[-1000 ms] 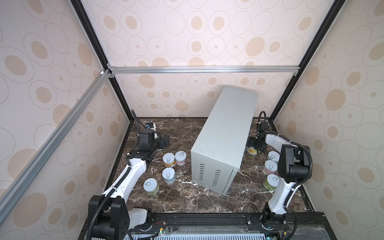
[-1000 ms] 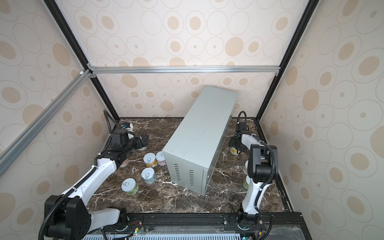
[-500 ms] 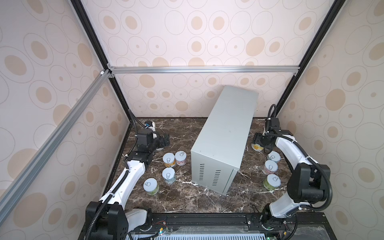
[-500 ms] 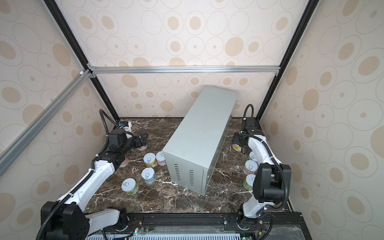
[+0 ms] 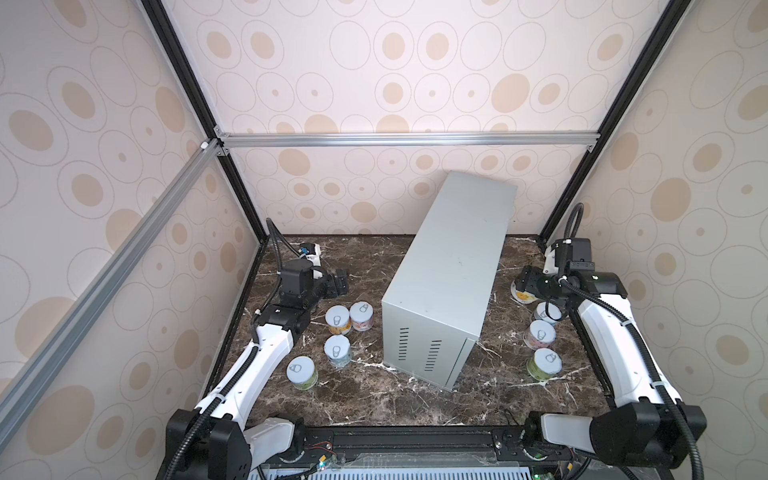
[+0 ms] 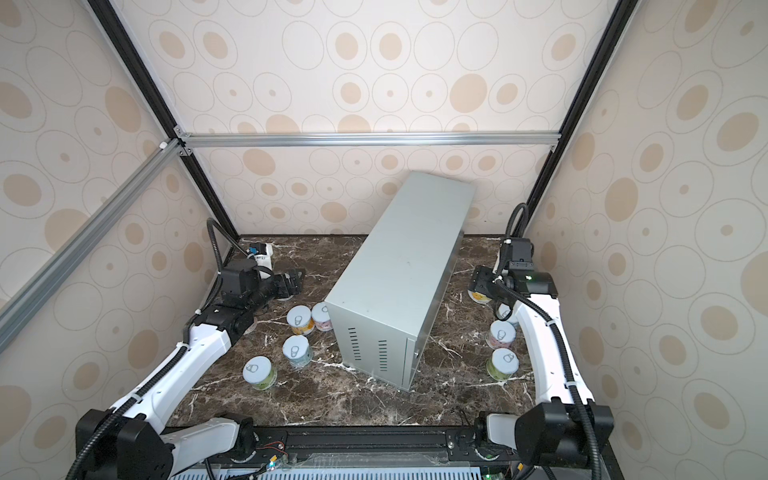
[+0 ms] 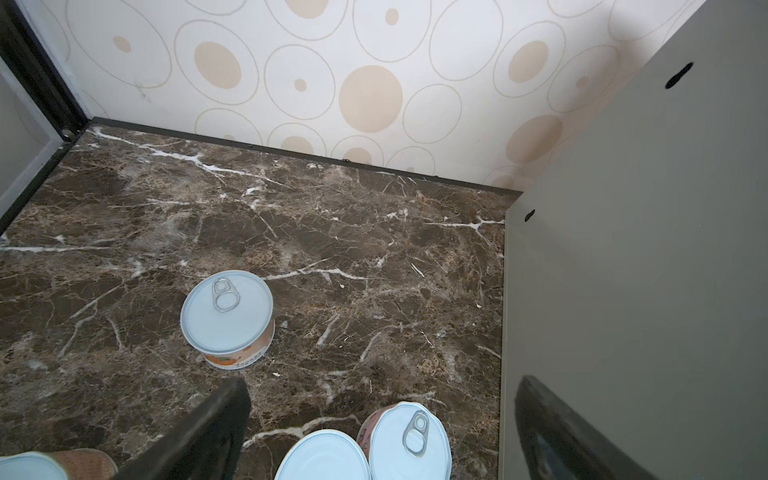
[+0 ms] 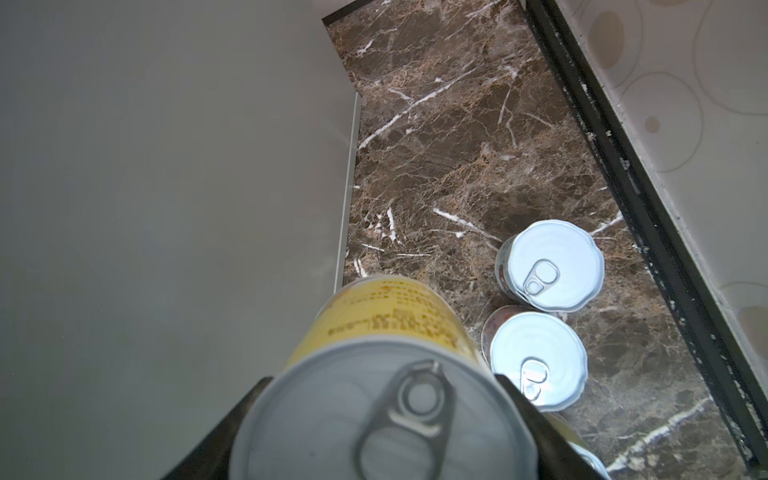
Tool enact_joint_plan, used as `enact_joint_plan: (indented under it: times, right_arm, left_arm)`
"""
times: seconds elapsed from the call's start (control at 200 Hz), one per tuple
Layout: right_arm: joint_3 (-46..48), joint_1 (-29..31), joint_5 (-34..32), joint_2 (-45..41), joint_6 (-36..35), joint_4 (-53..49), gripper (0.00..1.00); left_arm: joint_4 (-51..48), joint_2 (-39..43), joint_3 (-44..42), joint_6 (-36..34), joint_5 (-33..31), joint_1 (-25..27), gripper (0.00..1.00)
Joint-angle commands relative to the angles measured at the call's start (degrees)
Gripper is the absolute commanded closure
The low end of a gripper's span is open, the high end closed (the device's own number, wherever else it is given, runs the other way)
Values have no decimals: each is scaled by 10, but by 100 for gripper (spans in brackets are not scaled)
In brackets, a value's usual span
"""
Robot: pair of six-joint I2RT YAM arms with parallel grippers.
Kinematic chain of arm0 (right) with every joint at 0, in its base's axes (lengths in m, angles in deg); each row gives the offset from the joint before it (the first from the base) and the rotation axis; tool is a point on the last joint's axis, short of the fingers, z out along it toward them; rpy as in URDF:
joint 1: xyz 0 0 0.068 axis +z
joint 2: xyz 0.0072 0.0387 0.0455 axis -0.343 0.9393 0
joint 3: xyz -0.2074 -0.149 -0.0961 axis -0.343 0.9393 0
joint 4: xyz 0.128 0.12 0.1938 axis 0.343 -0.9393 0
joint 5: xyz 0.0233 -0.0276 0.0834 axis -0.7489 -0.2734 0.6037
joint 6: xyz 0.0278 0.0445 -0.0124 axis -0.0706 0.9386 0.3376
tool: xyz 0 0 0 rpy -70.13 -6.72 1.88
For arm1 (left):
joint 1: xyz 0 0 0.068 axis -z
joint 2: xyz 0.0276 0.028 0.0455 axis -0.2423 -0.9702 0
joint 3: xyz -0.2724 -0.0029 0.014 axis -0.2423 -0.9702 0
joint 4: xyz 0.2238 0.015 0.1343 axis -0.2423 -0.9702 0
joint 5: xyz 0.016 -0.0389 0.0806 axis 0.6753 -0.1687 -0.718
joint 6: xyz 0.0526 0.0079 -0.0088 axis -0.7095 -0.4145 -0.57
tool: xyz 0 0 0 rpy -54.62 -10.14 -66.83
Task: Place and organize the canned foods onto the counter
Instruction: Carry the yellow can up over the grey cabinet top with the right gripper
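- The right wrist view shows the right gripper (image 8: 378, 409) clamping the yellow can (image 8: 365, 316); both top views partly show that grip.
- The left gripper (image 7: 382, 382) gapes wide, empty.

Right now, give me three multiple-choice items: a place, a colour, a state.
1. Relative to the counter, the can in the right gripper is: A on top; B to its right; C to its left.
2. That can's label is: A green; B yellow; C pink.
3. The left gripper is: A open, empty; B shut on a can; C shut, empty.
1 B: both top views show it right of the counter. 2 B: yellow paper in the right wrist view. 3 A: jaws wide apart, nothing between.
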Motion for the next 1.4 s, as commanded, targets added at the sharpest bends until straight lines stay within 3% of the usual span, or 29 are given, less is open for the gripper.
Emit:
enact_joint_plan:
  times: [0.0, 0.43, 0.955, 1.395]
  right_arm:
    - [-57, 2, 22, -32, -15, -42, 62]
    - [-297, 22, 67, 3, -60, -189, 65]
    - [-614, 159, 27, 174, -85, -292, 65]
    - [-679, 242, -9, 256, -99, -303, 58]
  left_arm:
    - [-3, 11, 14, -11, 1, 5, 1]
    - [0, 25, 16, -11, 16, 6, 1]
    - [2, 26, 14, -8, 34, 6, 1]
    - [7, 23, 13, -2, 46, 9, 1]
